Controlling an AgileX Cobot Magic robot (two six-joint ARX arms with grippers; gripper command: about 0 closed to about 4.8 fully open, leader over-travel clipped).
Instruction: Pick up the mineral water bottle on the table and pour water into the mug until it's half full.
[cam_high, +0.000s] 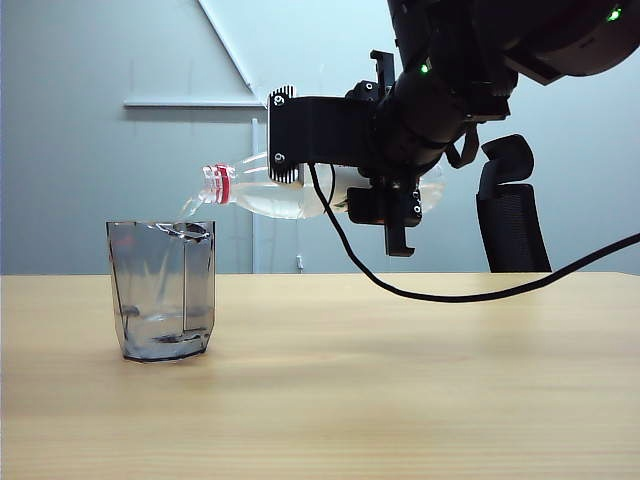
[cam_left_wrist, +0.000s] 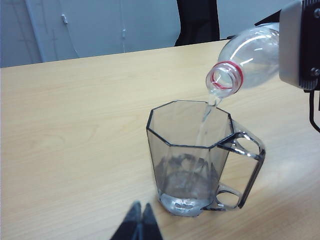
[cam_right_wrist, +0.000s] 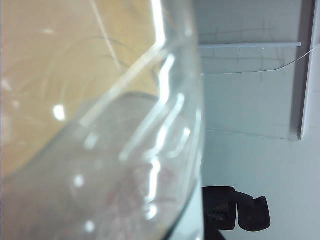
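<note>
The right wrist view is more than half filled by the blurred clear wall of the mineral water bottle (cam_right_wrist: 100, 150), its label unreadable, with a black office chair (cam_right_wrist: 235, 212) cut off at the lower right. In the exterior view the right gripper (cam_high: 385, 205) reaches in from the upper right, its dark body hiding the bottle's middle and label; the jaws are clamped across the bottle, which lies nearly level with its red-ringed neck tipped slightly down toward the left. A thin stream of water (cam_left_wrist: 205, 122) falls from the open mouth into the mug (cam_high: 162, 290), a smoky-grey faceted vessel standing on the table (cam_high: 400, 380) at left centre; the left wrist view shows a handle on its right side. A shallow layer of water sits at its bottom. Of the left gripper (cam_left_wrist: 138, 224) only two dark fingertips show at the bottom edge of the left wrist view, pressed together.
</note>
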